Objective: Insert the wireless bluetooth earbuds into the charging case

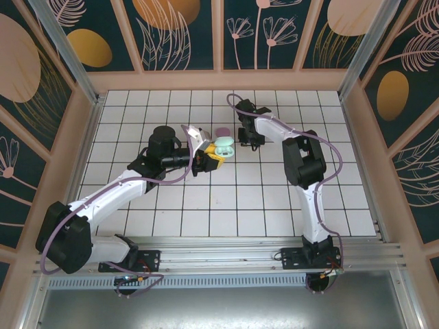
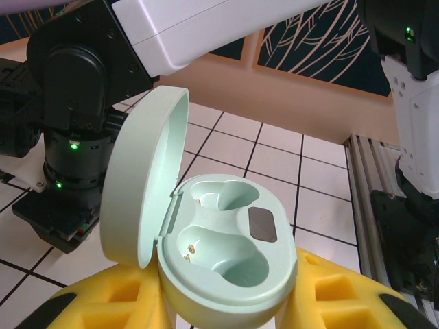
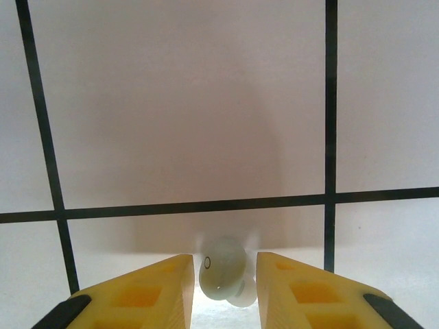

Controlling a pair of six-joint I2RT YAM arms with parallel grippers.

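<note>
We see the left gripper (image 1: 211, 155) reaching to the middle of the white tiled worktop (image 1: 260, 199). Its yellow fingers (image 2: 103, 305) are pressed against both sides of the mint green charging case (image 2: 233, 257), clamping its lower half. The lid (image 2: 140, 185) of the case stands open, hinged up on the left in the wrist view. The two moulded wells face us, showing their small gold contacts and a dark oval patch beside them. From above, a pink case (image 1: 221, 131) lies on the tiles just beside the mint one, on its far side. The right gripper (image 3: 225, 264) points down at the worktop, a little to the right of both cases. In its wrist view one pale mint earbud (image 3: 221, 275) sits between the yellow fingertips, low over a white tile near a dark grout line. The fingers stand close on either side of the earbud. They do not pinch it yet but only flank it.
</note>
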